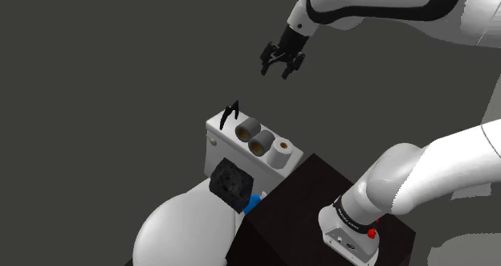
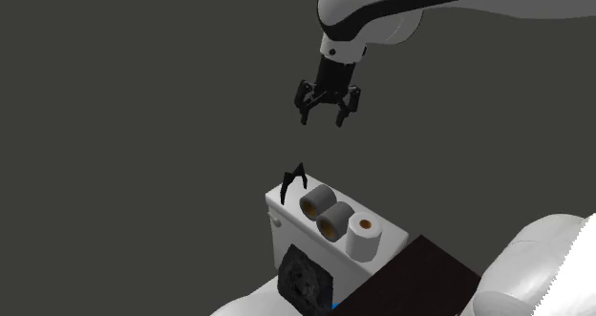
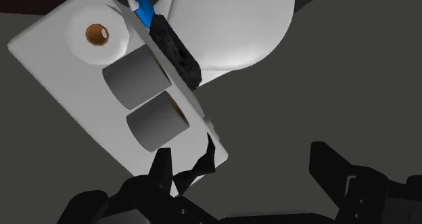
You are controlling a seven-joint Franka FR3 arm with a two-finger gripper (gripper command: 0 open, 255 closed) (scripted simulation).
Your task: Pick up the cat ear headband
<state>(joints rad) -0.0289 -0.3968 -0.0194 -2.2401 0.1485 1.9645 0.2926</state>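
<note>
The black cat ear headband [image 1: 233, 112] stands ears-up on the end of the white tank [image 1: 215, 133] farthest from the stand, just beside two grey rolls [image 1: 247, 129] (a white roll [image 1: 281, 152] lies past them). The gripper [image 1: 281, 63] hangs well above it, fingers wide apart and empty, not yet lined up for a straight drop onto the headband

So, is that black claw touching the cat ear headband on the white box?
Apart. The second exterior view shows the open gripper hanging above the headband, with plain dark background between them.
</note>
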